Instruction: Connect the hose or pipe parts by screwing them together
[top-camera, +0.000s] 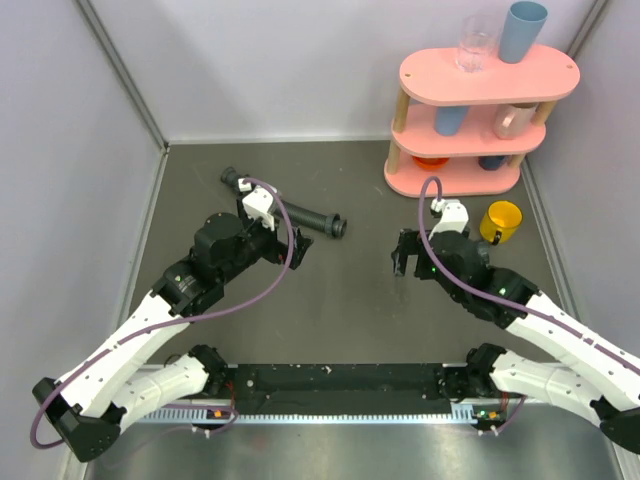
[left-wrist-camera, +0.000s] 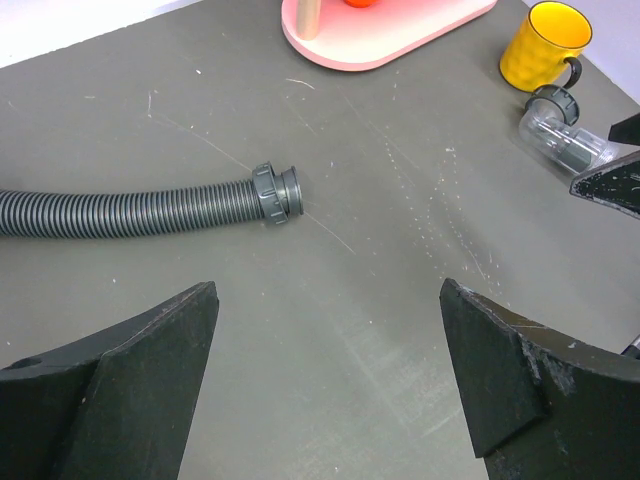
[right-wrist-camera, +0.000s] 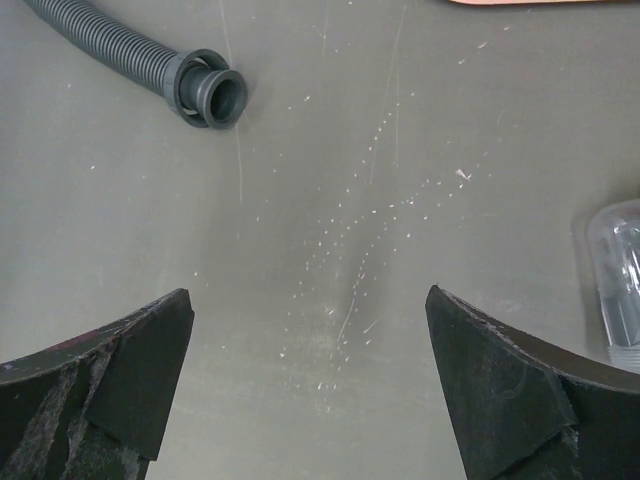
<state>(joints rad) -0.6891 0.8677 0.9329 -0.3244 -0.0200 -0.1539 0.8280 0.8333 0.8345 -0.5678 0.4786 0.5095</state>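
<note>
A black ribbed hose (top-camera: 290, 212) lies on the dark table from back left to centre. Its grey cuffed end (left-wrist-camera: 276, 194) points right; the right wrist view shows the same open cuff (right-wrist-camera: 212, 95) at top left. A small clear elbow fitting (left-wrist-camera: 565, 140) with a grey ring nut lies near the yellow mug; its edge (right-wrist-camera: 618, 285) shows at the right of the right wrist view, and the right arm hides it from above. My left gripper (top-camera: 288, 246) (left-wrist-camera: 328, 290) is open just in front of the hose. The right gripper (top-camera: 405, 256) (right-wrist-camera: 308, 295) is open over bare table.
A pink three-tier shelf (top-camera: 480, 120) with cups and a glass stands at the back right. A yellow mug (top-camera: 502, 221) (left-wrist-camera: 546, 45) sits in front of it, beside my right wrist. Grey walls close in the table on both sides.
</note>
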